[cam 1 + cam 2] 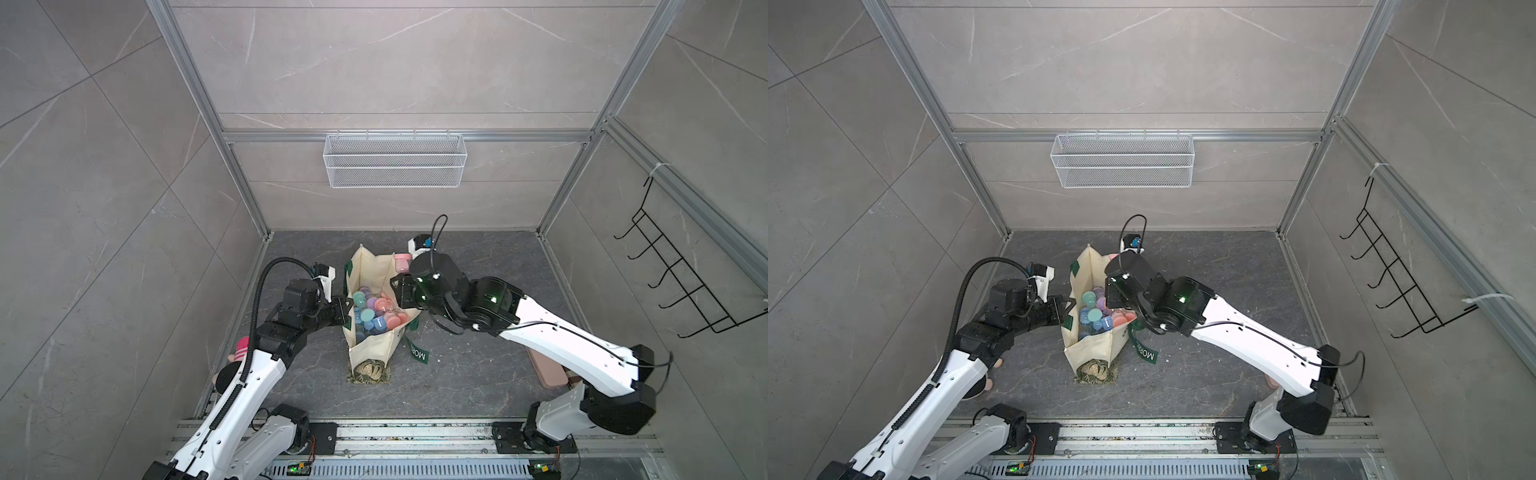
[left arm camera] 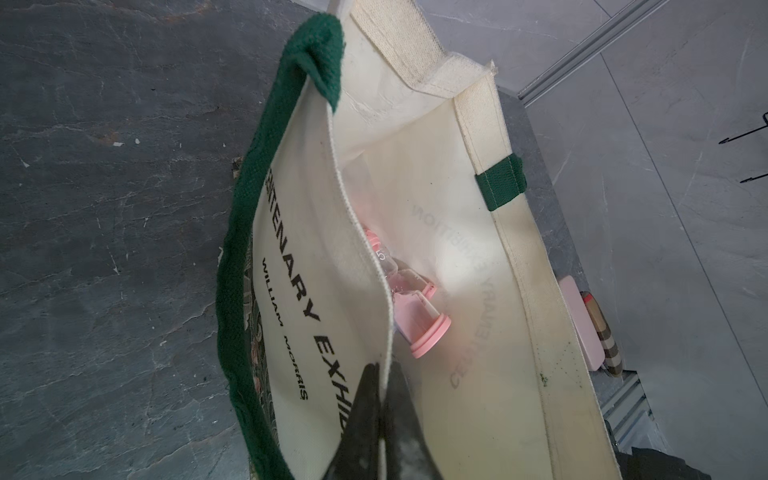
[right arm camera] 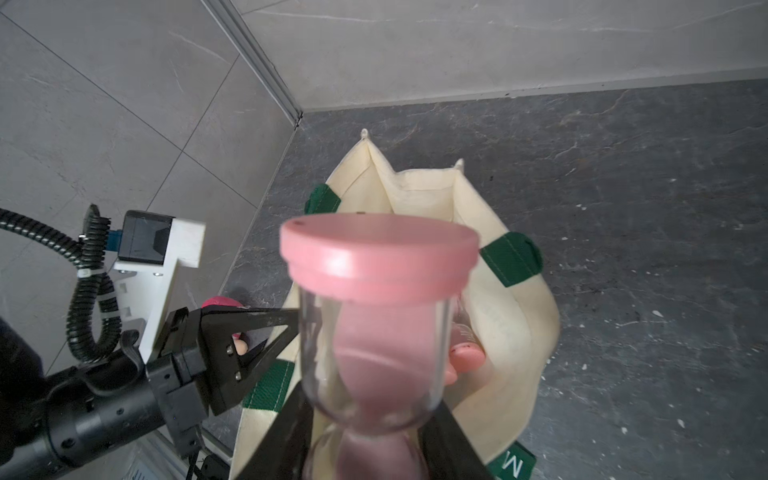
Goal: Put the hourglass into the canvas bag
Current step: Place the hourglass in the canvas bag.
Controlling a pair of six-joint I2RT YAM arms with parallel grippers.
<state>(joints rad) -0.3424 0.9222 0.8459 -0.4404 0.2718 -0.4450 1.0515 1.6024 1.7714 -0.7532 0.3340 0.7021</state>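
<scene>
1. While the left gripper (image 2: 380, 399) is pinched together on the left rim of the canvas bag (image 1: 370, 347), I see the bag standing mid-floor with its mouth open upward.
2. The right gripper (image 3: 370, 432) is clamped on the narrow waist of the hourglass (image 3: 378, 291). Glass bulb and pink sand are clear in the right wrist view.
3. The hourglass is in the air at the far right corner of the bag's mouth, with its pink cap (image 1: 402, 262) just at the rim. It is not inside.
4. Inside the bag is a heap of coloured caps (image 1: 374, 311): teal, purple, pink and blue.
5. A green tag (image 1: 419, 354) lies on the floor just right of the bag.
6. A flat pink case (image 1: 548, 372) lies near right, partly under the right arm and well apart from the bag.
7. A wire basket (image 1: 395, 160) hangs on the far wall and a black hook rack (image 1: 681, 270) on the right wall.
</scene>
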